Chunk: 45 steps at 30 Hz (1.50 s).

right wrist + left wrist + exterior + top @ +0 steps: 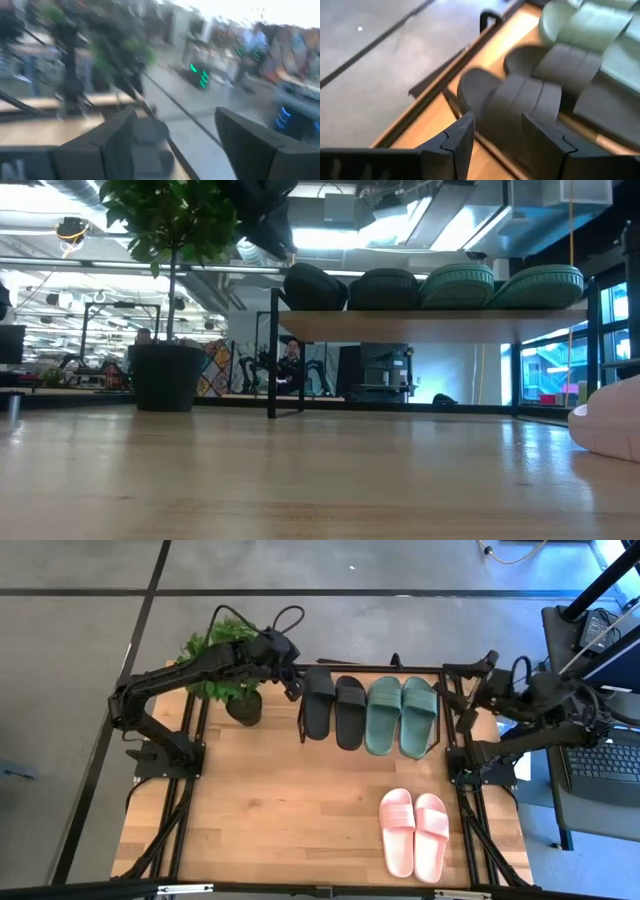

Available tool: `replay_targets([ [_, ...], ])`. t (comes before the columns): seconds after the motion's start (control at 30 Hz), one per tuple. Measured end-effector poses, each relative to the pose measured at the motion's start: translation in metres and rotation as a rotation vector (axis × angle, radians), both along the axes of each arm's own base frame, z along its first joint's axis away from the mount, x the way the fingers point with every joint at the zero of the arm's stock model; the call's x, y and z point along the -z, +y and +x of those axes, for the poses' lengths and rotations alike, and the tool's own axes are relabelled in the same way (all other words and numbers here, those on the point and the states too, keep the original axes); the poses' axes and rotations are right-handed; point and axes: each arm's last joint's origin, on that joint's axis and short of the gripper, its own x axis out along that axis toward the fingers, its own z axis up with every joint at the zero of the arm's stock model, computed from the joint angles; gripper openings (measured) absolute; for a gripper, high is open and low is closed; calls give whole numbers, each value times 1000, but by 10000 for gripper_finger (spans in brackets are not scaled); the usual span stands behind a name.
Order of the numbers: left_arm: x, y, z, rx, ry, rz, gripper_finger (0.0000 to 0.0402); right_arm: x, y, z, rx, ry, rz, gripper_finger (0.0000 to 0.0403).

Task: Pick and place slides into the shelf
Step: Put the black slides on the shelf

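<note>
The shelf stands at the table's far side; its wooden top board carries four slides side by side. These are the black pair and the dark green pair, lying sole down. The pale pink pair lies on the tabletop near the right front. My left gripper is open and hovers just above and left of the outer black slide, at its far end. In the low view the left gripper hangs clear above that slide. My right gripper is open, drawn back at the table's right edge.
A potted green plant stands left of the shelf, right under my left arm; its dark pot shows in the low view. Black frame rails run along both table sides. Bare wood lies in front of the shelf.
</note>
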Motion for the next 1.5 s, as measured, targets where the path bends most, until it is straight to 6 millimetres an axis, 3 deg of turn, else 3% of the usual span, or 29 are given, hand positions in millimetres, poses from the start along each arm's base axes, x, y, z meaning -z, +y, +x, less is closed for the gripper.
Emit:
replay_targets([
  [0.3, 14, -3, 0, -53, 99, -84, 153, 28, -8, 10, 199, 231, 113, 271],
  [0.7, 40, 4, 15, -66, 201, -122, 153, 53, -17, -6, 426, 336, 376, 271],
  [1.17, 41, 6, 9, -77, 240, -124, 153, 72, -21, -29, 719, 336, 699, 271],
  [1.5, 41, 8, 8, -86, 245, -127, 153, 83, -26, -21, 867, 472, 810, 271],
])
